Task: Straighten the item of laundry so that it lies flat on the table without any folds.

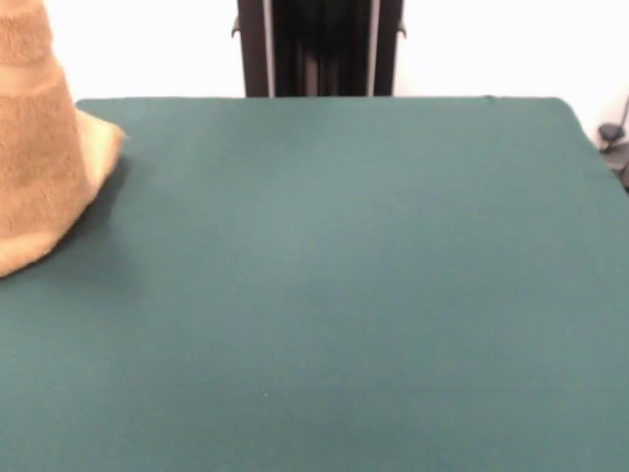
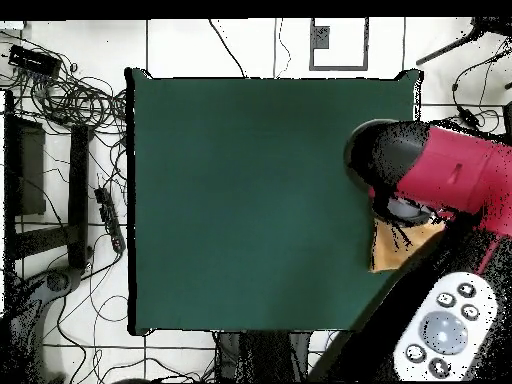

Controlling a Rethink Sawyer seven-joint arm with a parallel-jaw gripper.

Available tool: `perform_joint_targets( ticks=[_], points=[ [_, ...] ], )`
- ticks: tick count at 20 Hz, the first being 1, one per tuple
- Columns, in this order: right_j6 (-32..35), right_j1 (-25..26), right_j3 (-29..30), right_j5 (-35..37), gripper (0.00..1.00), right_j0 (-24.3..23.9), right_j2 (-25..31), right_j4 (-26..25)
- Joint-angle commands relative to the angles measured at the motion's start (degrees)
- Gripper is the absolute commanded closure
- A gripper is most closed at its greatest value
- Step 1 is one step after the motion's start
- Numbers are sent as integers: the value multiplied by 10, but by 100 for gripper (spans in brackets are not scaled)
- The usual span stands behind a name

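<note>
The item of laundry (image 1: 39, 147) is a golden-orange terry towel hanging as a tall cone at the far left of the front view. It rises past the picture's top edge, and its lower hem rests on the green table (image 1: 334, 295). In the overhead view only an orange sliver of the towel (image 2: 400, 252) shows near the table's right edge, under the red and black arm (image 2: 440, 175). The gripper itself is hidden: out of frame in the front view, covered by the arm's end from above. The towel's lifted, drawn-up shape shows it is held from above.
The table's right edge (image 2: 415, 200) runs just beside the towel in the overhead view. Cables and black gear (image 2: 70, 110) lie on the floor off the table's left side. The dark pedestal (image 1: 319, 47) stands behind the far edge.
</note>
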Motion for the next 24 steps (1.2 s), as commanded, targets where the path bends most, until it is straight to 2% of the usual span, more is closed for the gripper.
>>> perform_joint_targets(
  ticks=[1, 6, 11, 13, 17, 24],
  points=[
    [140, -9, 131, -66, 100, 50, 87, 34],
    [200, 4, 162, -97, 100, 80, 83, 58],
    [262, 38, 160, -123, 100, 108, 70, 83],
    [267, 47, 157, -121, 100, 116, 70, 91],
    [286, 72, 135, -116, 100, 130, 71, 101],
    [336, 117, 70, -55, 100, 166, 49, 101]
  ],
)
